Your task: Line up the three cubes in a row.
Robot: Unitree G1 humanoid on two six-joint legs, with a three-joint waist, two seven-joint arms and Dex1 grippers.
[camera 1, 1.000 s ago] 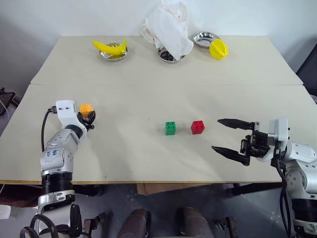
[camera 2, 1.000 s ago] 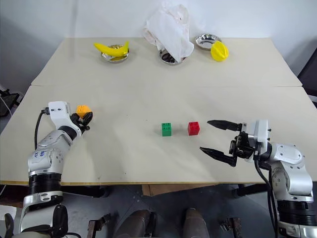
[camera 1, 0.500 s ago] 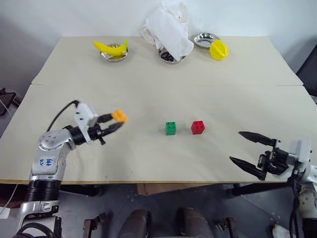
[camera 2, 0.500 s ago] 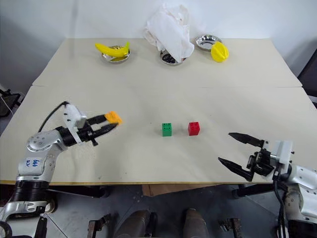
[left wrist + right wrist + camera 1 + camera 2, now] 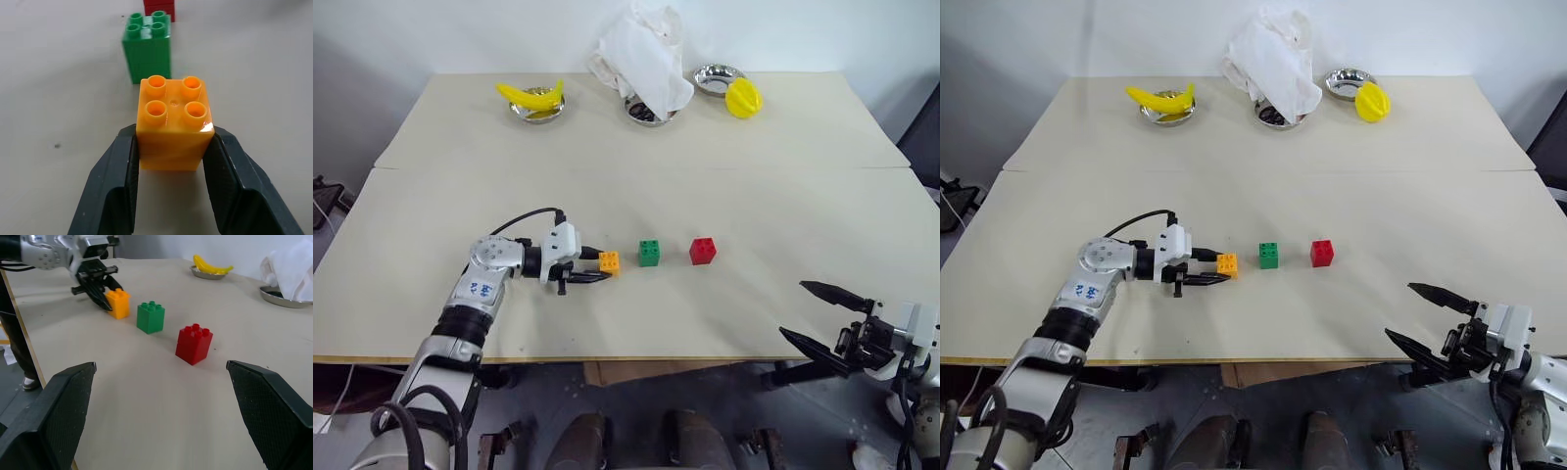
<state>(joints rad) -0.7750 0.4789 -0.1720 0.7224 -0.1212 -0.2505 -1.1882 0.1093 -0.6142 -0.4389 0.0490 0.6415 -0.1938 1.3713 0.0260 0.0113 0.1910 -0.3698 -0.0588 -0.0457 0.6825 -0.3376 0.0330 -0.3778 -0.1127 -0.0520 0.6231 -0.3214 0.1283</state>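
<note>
The left claw [image 5: 598, 266] is clamped on the orange cube [image 5: 609, 261], just beside the green cube [image 5: 649, 252] and in line with the red cube [image 5: 703, 251]. It seems to rest on the bench [image 5: 705, 176]; next, release it straight. The right claw [image 5: 1430, 320] stands apart, holding nothing.

Along the table's [image 5: 803, 157] far edge: a banana [image 5: 530, 94] in a dish, white cloth [image 5: 643, 51], yellow fruit toy [image 5: 744, 98].

Orange cube [image 5: 609, 261], green cube [image 5: 649, 253], red cube [image 5: 703, 251], beige table [image 5: 754, 186], yellow banana [image 5: 530, 94], white cloth [image 5: 644, 49], black fingers [image 5: 115, 188]
</note>
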